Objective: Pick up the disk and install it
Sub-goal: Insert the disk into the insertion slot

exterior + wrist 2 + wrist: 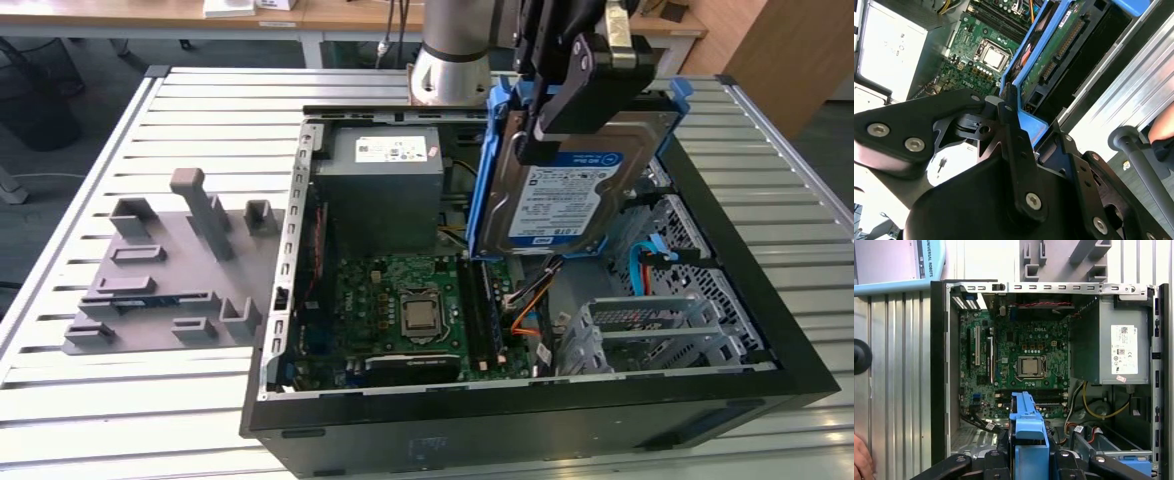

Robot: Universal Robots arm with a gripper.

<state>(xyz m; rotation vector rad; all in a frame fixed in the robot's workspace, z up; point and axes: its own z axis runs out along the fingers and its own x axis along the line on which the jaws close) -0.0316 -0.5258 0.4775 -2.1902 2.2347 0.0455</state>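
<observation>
So the black gripper (571, 118) has its jaws clamped shut on the top edge of the flat silver disk in a blue plastic carrier (561, 205). It's hanging tilted, off the floor of the open black computer case (534, 420), near the green motherboard (400, 300) and just beside the grey power supply box (380, 190).

We are in a robotics lab or workshop: a robot arm (447, 60) stands at the far edge of a slatted metal table (80, 400), its gripper (554, 135) clamped on a disk (567, 205) above an open PC case (534, 430) with a bare motherboard (400, 300). Beside the case we see a grey fixture (167, 270) with slots and posts, and behind the table stand wooden desks (347, 15), as in an office-like test room.
</observation>
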